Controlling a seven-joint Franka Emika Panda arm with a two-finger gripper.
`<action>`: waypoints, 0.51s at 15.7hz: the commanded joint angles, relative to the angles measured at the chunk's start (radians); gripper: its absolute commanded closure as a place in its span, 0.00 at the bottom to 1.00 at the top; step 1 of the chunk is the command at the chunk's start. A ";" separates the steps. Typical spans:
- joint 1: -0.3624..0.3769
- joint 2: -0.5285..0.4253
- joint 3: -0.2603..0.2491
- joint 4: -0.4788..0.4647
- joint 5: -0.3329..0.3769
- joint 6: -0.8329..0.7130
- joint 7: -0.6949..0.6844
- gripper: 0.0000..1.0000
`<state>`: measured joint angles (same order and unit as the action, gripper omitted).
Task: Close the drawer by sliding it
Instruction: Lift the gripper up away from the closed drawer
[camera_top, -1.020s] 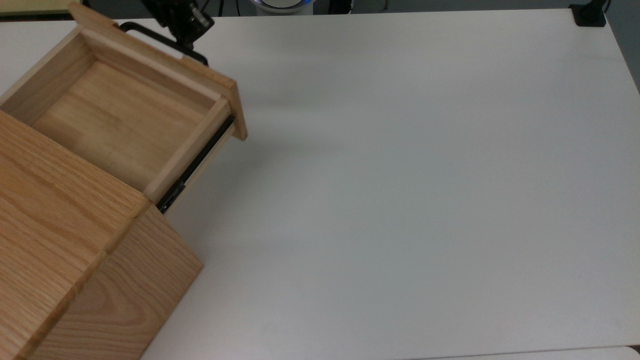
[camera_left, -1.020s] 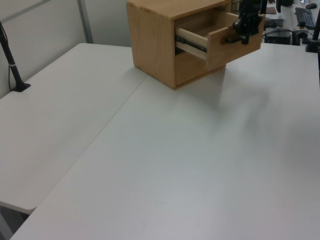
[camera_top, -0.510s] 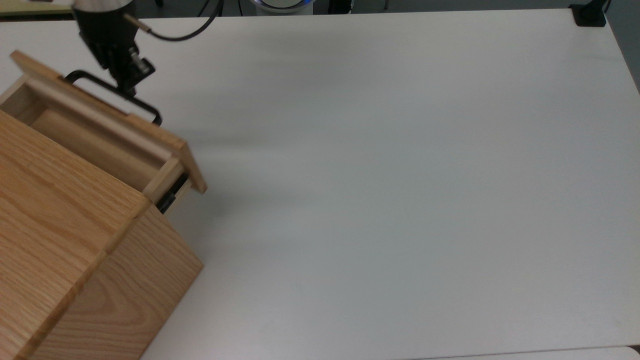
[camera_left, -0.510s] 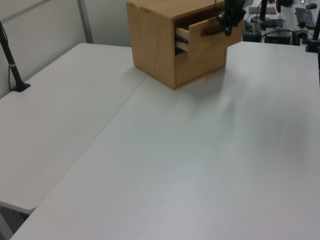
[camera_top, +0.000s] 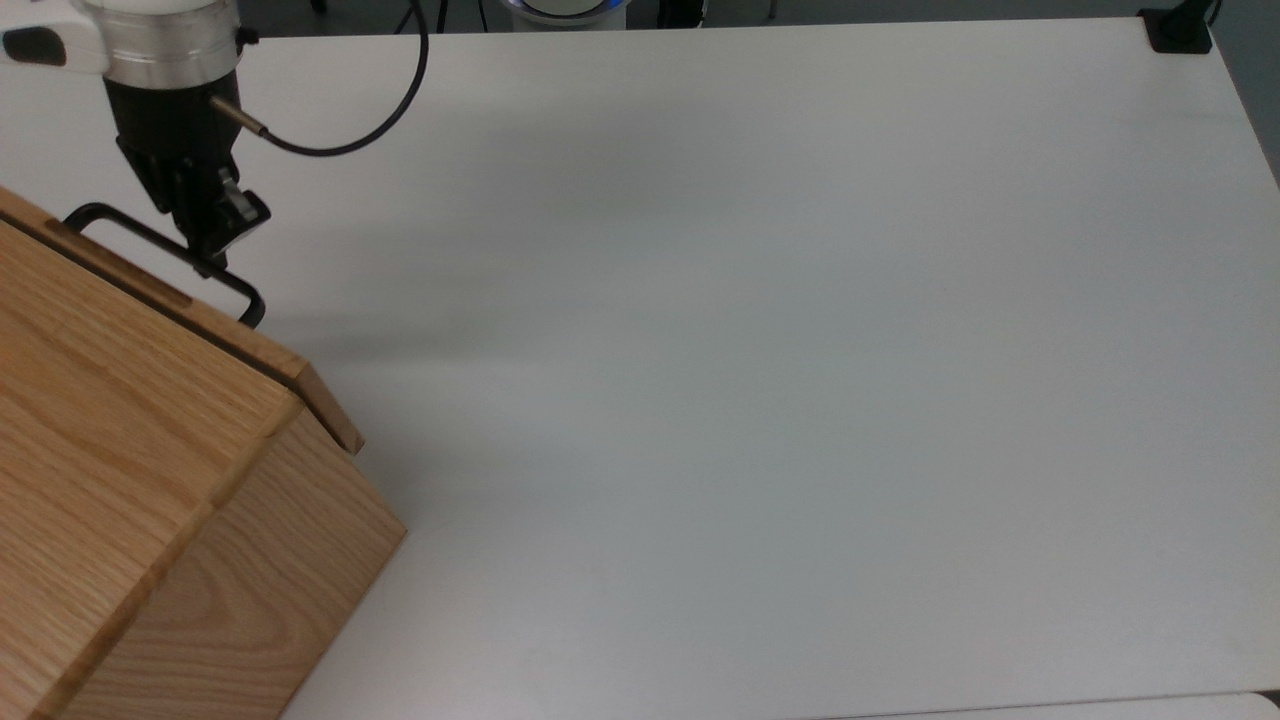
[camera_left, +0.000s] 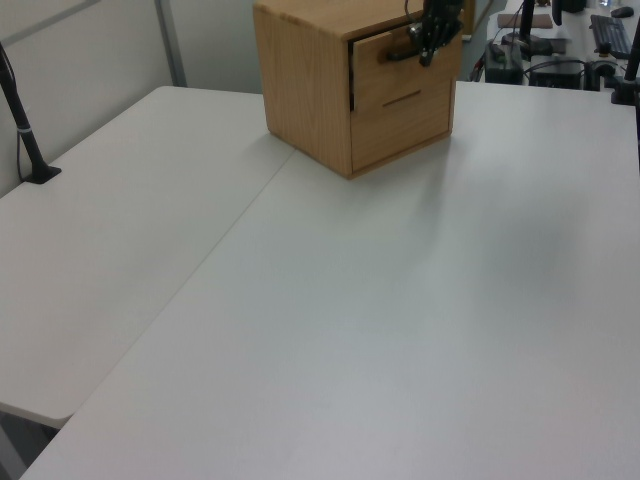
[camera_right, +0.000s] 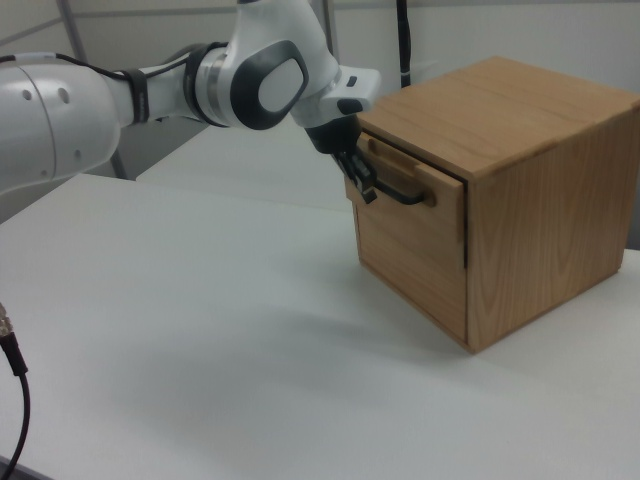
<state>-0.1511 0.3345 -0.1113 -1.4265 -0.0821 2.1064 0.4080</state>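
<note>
The drawer (camera_right: 412, 222) is the upper one in the oak cabinet (camera_right: 540, 210). Its front panel stands out from the cabinet face by only a narrow gap. In the top view the panel's upper edge (camera_top: 205, 322) lies along the cabinet top (camera_top: 110, 420), with the thin black bar handle (camera_top: 140, 238) jutting toward the top view's upper right. My gripper (camera_top: 214, 255) comes down from above and is shut on the handle (camera_right: 400, 195) near one end. The left view shows the gripper (camera_left: 430, 45) at the drawer front (camera_left: 385, 72).
A second, lower drawer front (camera_left: 402, 125) sits flush in the cabinet. The white table (camera_top: 760, 350) spreads wide to the top view's right. A black clamp base (camera_top: 1180, 30) sits at its far corner, and a black pole (camera_left: 22, 125) stands at the left view's left edge.
The drawer has slid from wide open almost fully into the cabinet. My gripper travelled with the handle toward the top view's lower left, and the drawer's inside is now hidden.
</note>
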 joint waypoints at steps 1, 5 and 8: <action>0.010 0.038 -0.015 0.037 -0.018 0.098 0.055 1.00; 0.008 0.012 -0.022 0.025 -0.027 0.109 0.045 1.00; 0.012 -0.060 -0.008 -0.018 -0.035 -0.020 -0.052 1.00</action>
<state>-0.1503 0.3503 -0.1144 -1.4230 -0.0931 2.1676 0.4301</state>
